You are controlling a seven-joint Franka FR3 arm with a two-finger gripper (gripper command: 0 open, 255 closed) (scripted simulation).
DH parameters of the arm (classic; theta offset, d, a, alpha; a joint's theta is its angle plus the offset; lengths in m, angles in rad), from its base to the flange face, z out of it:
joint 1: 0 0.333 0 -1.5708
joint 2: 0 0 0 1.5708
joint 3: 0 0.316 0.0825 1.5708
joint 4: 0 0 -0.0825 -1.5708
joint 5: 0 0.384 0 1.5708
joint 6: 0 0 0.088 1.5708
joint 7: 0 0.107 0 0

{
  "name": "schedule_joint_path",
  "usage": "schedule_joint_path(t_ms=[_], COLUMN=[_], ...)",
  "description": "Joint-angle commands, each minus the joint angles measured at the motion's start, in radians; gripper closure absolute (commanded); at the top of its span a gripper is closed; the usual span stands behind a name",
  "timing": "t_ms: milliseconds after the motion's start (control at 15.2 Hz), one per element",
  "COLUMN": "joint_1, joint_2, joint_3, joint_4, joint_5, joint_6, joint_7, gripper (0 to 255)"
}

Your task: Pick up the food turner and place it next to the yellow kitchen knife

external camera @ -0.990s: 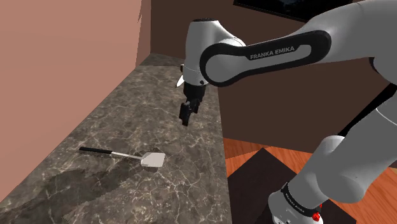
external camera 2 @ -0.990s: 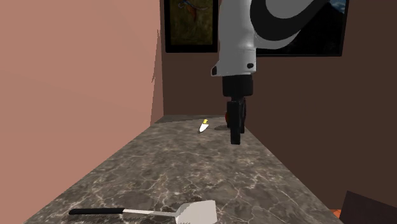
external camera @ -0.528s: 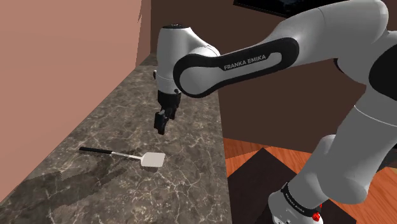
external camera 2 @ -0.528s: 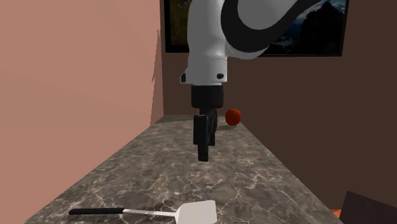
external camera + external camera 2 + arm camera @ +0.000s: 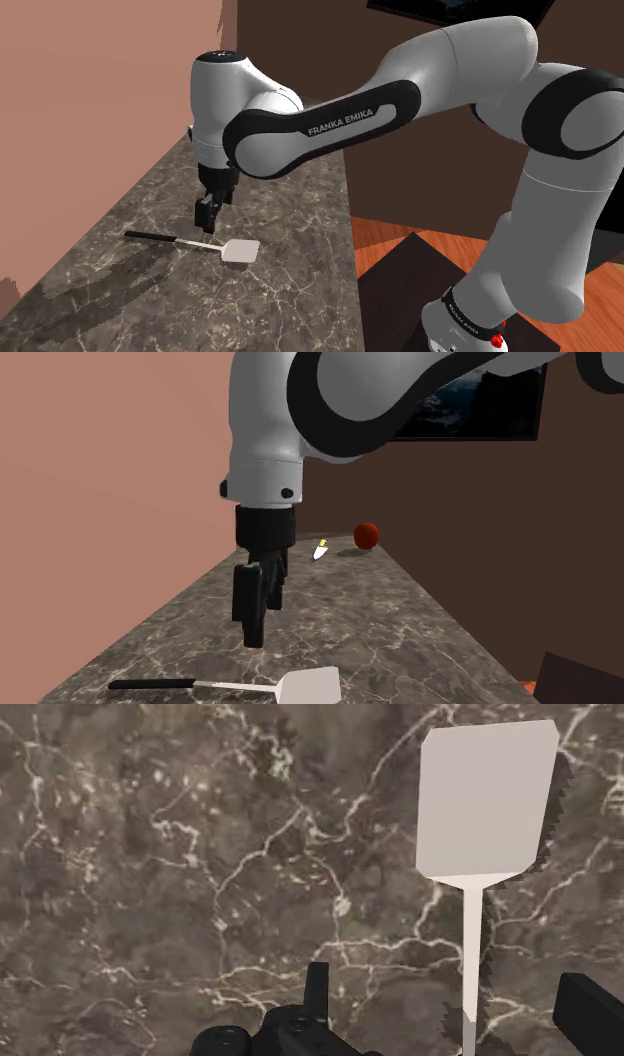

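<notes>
Gripper released: in the wrist view I see its black fingers apart, nothing clasped. The food turner lies flat on the dark marbled counter, its pale shank running between the open fingers without touching either, blade ahead of them. I judge the closing line crosses the long axis squarely, so the coming move is mainly a straight descent. In the shoulder view the gripper hangs above the food turner, over the shank. In the second exterior view the food turner lies across the counter's near end, black handle toward the wall-side edge, blade toward the middle. The yellow kitchen knife sits well apart at the counter's far end, near a red round object.
</notes>
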Motion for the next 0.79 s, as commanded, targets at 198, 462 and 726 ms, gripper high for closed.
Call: schedule_joint_path(t_ms=[198, 462, 726], joint_1=[0.074, 0.078, 0.082], joint_2=[0.142, 0.167, 0.191], joint_3=[0.008, 0.001, -0.005], joint_4=[0.165, 0.148, 0.136], joint_5=[-0.061, -0.072, -0.083], joint_6=[-0.008, 0.032, 0.067], joint_7=[0.005, 0.011, 0.018], gripper=[0, 0, 0])
